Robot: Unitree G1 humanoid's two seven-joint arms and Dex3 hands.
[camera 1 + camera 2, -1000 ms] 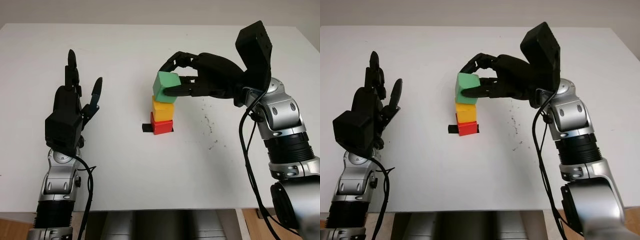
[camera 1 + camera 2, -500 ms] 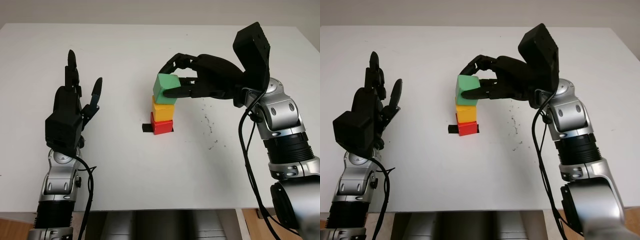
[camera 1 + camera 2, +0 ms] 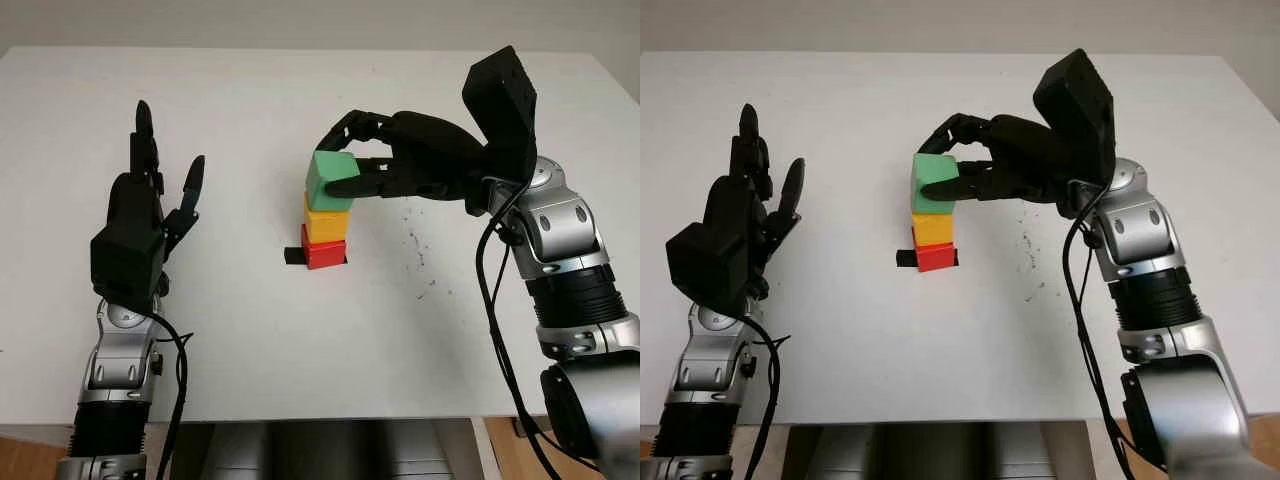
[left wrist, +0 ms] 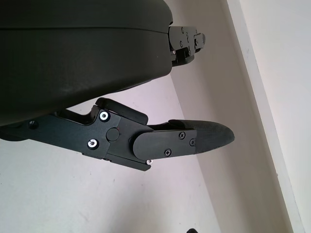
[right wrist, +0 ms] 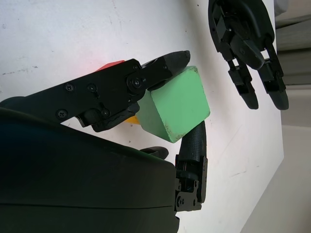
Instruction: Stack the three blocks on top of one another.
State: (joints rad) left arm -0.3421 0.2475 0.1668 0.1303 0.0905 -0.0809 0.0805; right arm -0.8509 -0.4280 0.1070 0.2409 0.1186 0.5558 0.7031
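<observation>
- Your stack stands near the middle of the white bench (image 3: 300, 380): the red block (image 3: 325, 253) is at the bottom, with the yellow block (image 3: 327, 221) sitting squarely on it.
- A small black marker (image 3: 293, 257) lies on the bench at the red block's 9 o'clock, touching or just beside it.
- The green block (image 3: 332, 181) is over the yellow one, its lower edge at or just above the yellow top. You cannot tell from the head views whether it bears its full weight there, and it looks slightly tilted.
- Your right robot hand (image 3: 352, 160) comes in from 3 o'clock of the stack and grips the green block: one finger (image 5: 167, 64) presses one face and another (image 5: 194, 141) presses the opposite side in the right wrist view.
- Your left robot hand (image 3: 150, 205) hangs at 9 o'clock, well apart from the stack, holding nothing, open above the bench.
- By my judgement two of the three levels are done and the third is in placement.
- What is left for you: settle the green block flat and aligned on the yellow, let go, and draw the right robot hand away without nudging the tower.
- The risk is a tilted release, which could tip the green block off.
</observation>
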